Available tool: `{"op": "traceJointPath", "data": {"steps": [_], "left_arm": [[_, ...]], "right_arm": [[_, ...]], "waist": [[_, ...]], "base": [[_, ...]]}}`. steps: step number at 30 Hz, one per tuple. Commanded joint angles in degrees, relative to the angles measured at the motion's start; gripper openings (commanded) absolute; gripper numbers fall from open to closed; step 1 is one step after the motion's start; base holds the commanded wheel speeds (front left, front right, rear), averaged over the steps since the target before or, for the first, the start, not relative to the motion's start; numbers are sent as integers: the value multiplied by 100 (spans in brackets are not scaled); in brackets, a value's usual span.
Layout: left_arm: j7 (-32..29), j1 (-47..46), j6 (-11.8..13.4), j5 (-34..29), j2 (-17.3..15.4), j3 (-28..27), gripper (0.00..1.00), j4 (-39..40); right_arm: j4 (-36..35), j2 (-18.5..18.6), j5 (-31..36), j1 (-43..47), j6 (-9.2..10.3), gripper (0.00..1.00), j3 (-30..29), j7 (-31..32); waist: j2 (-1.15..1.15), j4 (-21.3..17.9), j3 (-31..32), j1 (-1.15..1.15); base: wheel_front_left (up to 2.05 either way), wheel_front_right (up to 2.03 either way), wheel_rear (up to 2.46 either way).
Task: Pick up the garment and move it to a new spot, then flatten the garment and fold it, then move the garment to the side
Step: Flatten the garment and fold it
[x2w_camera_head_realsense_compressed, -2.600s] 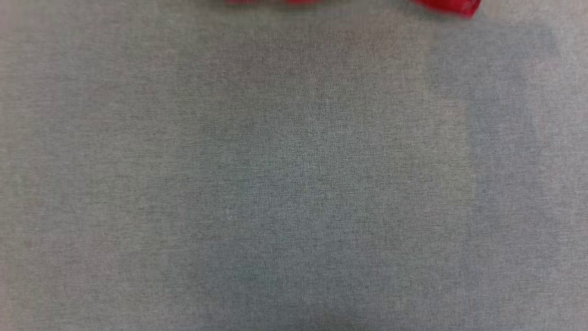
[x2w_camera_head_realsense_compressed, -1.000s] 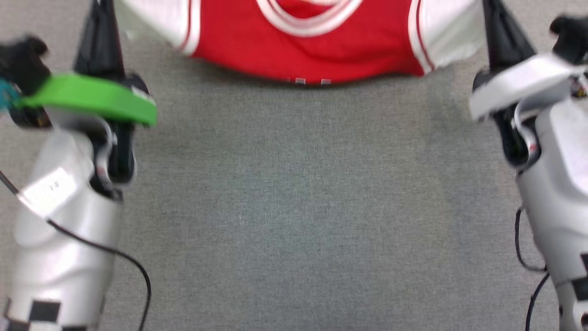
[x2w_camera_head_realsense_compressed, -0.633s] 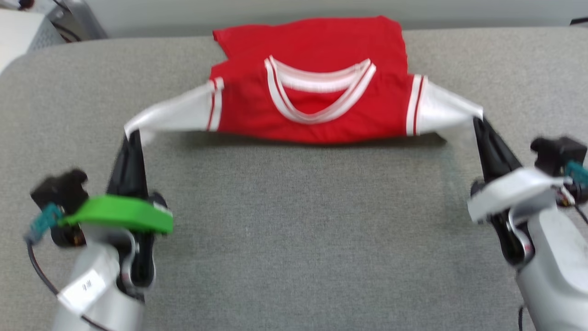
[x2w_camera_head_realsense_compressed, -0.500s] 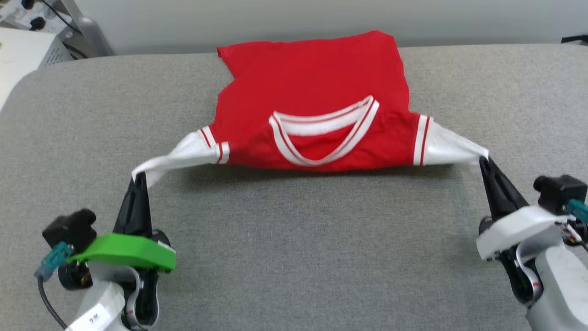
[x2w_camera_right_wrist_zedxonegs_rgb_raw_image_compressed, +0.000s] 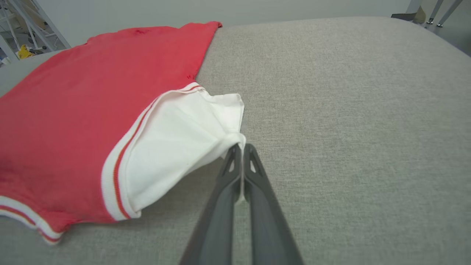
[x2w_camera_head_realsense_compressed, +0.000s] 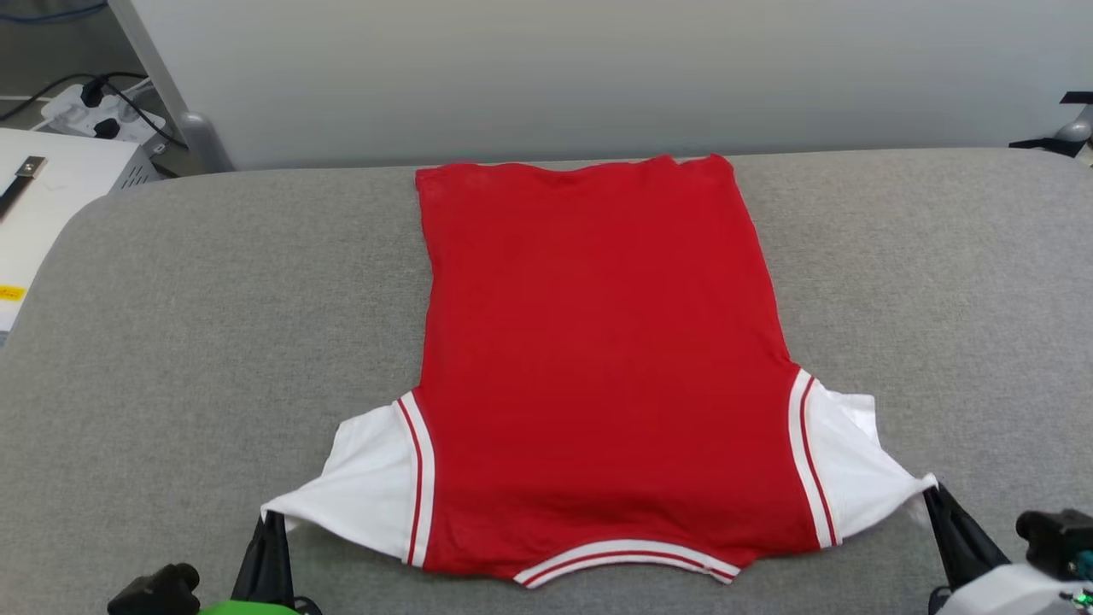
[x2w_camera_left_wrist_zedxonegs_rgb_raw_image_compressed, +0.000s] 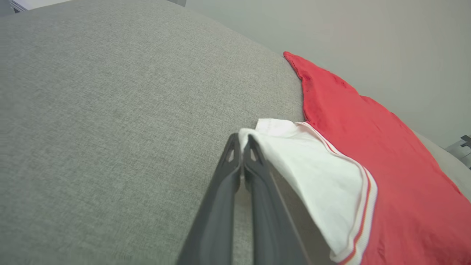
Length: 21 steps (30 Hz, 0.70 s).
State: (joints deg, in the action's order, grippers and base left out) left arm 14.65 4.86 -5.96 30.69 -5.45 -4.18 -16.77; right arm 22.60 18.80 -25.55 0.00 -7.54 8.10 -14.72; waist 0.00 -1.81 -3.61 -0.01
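Now the red jersey T-shirt with white short sleeves (x2w_camera_head_realsense_compressed: 598,359) is lying flat on the grey cloth surface (x2w_camera_head_realsense_compressed: 171,299), neck at the near edge. The left gripper (x2w_camera_left_wrist_zedxonegs_rgb_raw_image_compressed: 241,138) and right gripper (x2w_camera_right_wrist_zedxonegs_rgb_raw_image_compressed: 241,147) are pinching its sleeve tips tight. Folding and moving aside are waiting.

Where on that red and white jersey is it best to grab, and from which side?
Probably take the jersey by its white sleeve tips, coming low from the near outer corners. The left sleeve and right sleeve jut out loose past the flat red body; the left gripper and right gripper are shut on them there.
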Motion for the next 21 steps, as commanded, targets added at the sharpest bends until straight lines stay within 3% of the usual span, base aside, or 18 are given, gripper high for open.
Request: {"op": "traceJointPath", "data": {"steps": [1,13,15,16,17,21], "left_arm": [[35,153,-30,-43,31,-99,0,-24],[35,428,-82,-184,199,-332,0,-116],[35,399,-90,-214,211,-333,0,-102],[35,384,-93,-225,216,-337,0,-98],[35,362,-95,-238,221,-347,0,-90],[35,282,-107,-300,238,-304,0,-3]], "right_arm": [[-52,14,8,187,5,0,-82,-3],[-411,-294,82,1103,5,0,-547,153],[-498,-329,115,1062,5,44,-606,170],[-540,-339,135,1043,5,50,-645,169],[-599,-348,170,1021,5,100,-687,166],[-911,-351,275,889,5,100,-809,148]], "waist": [[0,36,36,1],[0,122,51,1],[0,116,54,1],[0,120,56,1],[0,124,55,1],[0,168,19,1]], "base": [[0,0,0],[0,0,0],[0,0,0],[0,0,0],[0,0,0],[0,0,0]]}}
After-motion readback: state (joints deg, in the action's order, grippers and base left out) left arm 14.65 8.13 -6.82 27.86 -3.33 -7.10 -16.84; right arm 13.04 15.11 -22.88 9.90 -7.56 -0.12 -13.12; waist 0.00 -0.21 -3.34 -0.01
